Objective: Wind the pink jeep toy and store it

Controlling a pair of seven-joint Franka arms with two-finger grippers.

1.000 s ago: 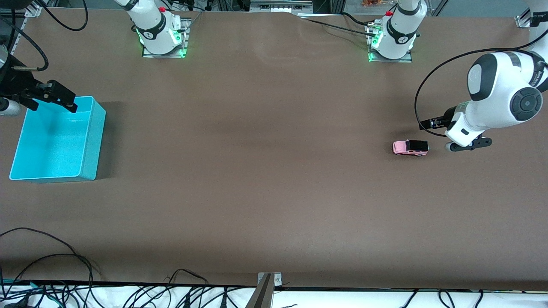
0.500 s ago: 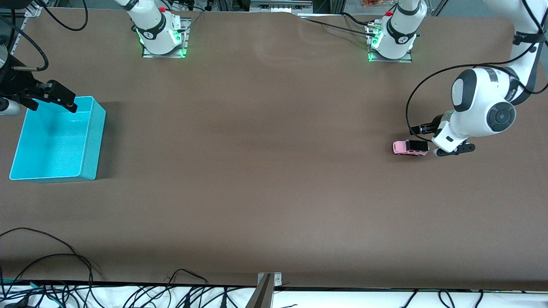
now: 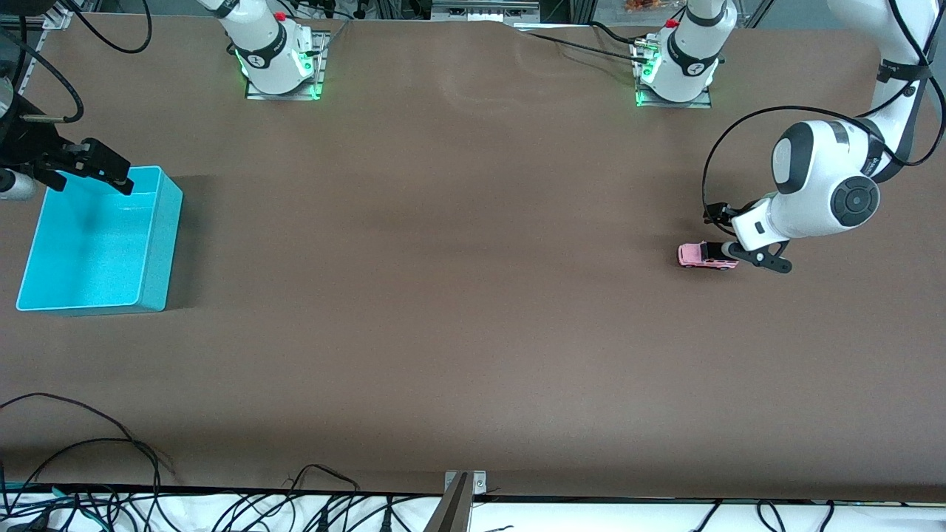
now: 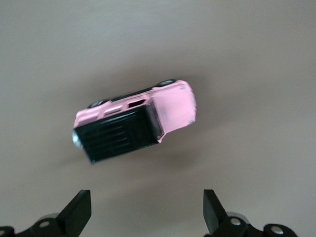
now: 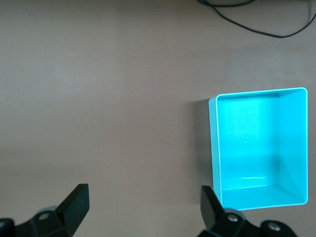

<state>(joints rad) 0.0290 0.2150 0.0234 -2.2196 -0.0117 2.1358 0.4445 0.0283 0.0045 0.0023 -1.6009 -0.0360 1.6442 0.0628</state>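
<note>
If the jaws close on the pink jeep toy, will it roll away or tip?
The pink jeep toy stands on its wheels on the flat table, so a nudge along its length would probably roll it. It looks small, rigid and low, so tipping seems unlikely.

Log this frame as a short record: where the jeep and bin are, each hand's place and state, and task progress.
jeep: on the table, toward the left arm's end, on its wheels
bin: toward the right arm's end, nothing in it
left hand: open, low over the jeep's black rear, not gripping
right hand: open, waiting over the bin's edge
progress: jeep not yet grasped or stored
</note>
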